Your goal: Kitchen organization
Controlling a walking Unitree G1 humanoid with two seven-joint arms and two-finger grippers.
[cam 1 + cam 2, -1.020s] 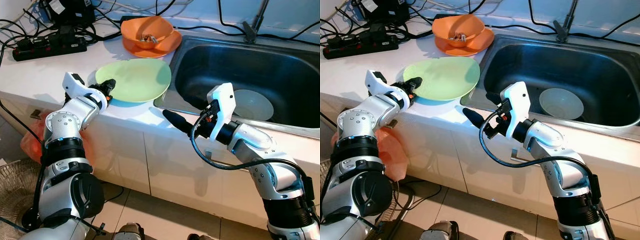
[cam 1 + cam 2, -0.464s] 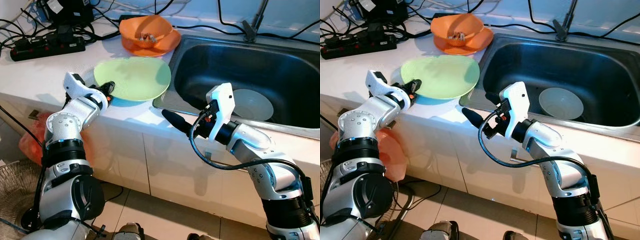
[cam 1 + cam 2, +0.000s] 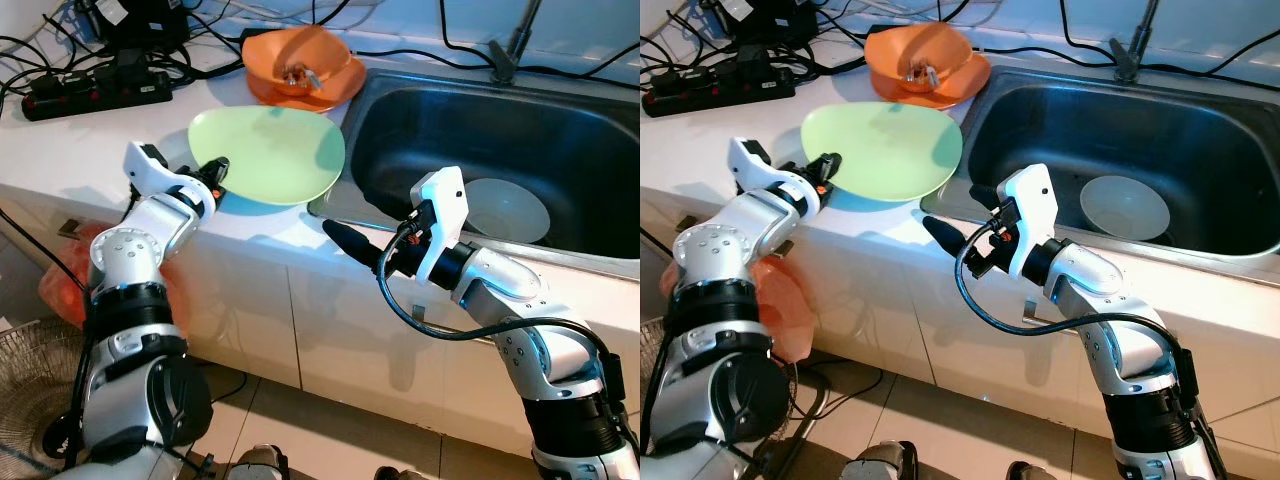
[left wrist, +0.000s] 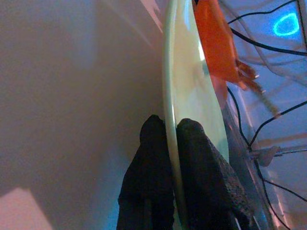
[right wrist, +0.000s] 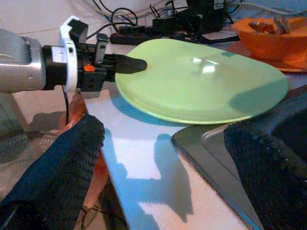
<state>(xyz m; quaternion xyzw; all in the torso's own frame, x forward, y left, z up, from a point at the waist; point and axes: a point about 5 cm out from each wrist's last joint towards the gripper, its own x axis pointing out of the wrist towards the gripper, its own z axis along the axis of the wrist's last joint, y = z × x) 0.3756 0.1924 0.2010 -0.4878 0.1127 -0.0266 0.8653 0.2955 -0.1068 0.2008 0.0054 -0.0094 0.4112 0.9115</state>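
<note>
- Green plate (image 3: 268,155) sits left of centre in the left eye view, lifted off the white counter (image 3: 80,150), its far edge reaching toward the steel sink (image 3: 560,130).
- Left gripper (image 3: 216,172) is clamped on the plate's near rim, one finger above, one below.
- Right gripper (image 5: 158,158) hangs low at the counter's front edge, fingers spread wide, holding nothing.
- Handling call: rigid, glossy, probably slick and breakable; a one-sided rim pinch lets it sag, so support from the opposite rim looks wise.
- Left wrist view catches the rim edge-on between the fingers (image 4: 192,158); the eye views hide that bite.
- Eye views add the orange bowl (image 3: 300,62) upper centre and a pale bowl (image 3: 507,208) in the sink.
</note>
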